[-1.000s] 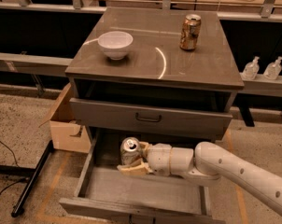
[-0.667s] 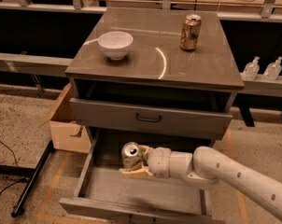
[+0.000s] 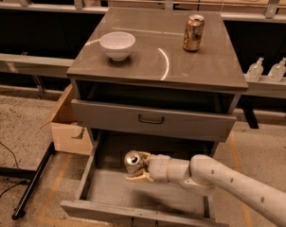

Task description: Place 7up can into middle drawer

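Speckled floor (image 3: 20, 112) around a grey cabinet (image 3: 157, 79), dark shelving behind. On the worktop (image 3: 157, 65): white bowl (image 3: 117, 45) at left, copper can (image 3: 193, 32) upright at right, the two well apart, front edge bare.

Under the worktop, an upper drawer front (image 3: 181, 124) with a dark handle, standing out a little past the cabinet face. Below it, the middle drawer (image 3: 110, 190) pulled far out toward the camera: low walls left and right, front edge along the bottom of the view, flat grey floor.

Over that floor, toward the back and left of centre: the 7up can (image 3: 132, 160), tipped so that its silver top faces the camera, clamped between the tan fingers (image 3: 144, 155) of the gripper (image 3: 137, 167), one above the can and one beneath. Cannot tell whether touching the drawer floor or held just above it. Gap between can and upper drawer front overhead. Open drawer floor in front of the can and to its left, up to the left wall.

White arm (image 3: 237, 183) reaching in from lower right, passing over the drawer's right side.

Left of the cabinet: cardboard box (image 3: 69, 126) just beside the drawer's left wall, black pole (image 3: 34, 183) slanting across the floor nearby. At right, two small bottles (image 3: 254, 69) on a low ledge, well apart from the arm.
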Robot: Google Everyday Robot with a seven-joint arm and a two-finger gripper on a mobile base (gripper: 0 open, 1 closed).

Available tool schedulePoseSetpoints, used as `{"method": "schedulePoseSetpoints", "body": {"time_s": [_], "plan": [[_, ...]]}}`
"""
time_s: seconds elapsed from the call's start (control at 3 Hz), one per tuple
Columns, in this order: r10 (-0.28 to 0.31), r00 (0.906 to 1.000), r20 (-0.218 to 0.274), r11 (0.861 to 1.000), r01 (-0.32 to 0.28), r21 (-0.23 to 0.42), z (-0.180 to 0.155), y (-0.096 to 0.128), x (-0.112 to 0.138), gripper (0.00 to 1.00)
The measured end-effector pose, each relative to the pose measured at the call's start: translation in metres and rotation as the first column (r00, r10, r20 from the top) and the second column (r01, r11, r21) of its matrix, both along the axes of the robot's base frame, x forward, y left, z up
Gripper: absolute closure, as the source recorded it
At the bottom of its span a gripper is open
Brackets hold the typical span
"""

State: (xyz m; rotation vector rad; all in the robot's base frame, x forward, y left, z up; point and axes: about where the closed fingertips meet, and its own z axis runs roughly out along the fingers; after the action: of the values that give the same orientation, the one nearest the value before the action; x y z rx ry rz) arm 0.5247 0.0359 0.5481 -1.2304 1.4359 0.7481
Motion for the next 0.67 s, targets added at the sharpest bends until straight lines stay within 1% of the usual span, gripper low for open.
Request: {"method": "schedulePoseSetpoints", "body": {"time_s": [0.33,0.67], "plan": [[-0.008,1.0,-0.003,0.998,0.007,-0.062,-0.037,-0.004,0.016,1.0],[-0.013,0.9998,-0.013,0.997,0.012,-0.082,-0.064,-0.006,0.031,1.0]]}}
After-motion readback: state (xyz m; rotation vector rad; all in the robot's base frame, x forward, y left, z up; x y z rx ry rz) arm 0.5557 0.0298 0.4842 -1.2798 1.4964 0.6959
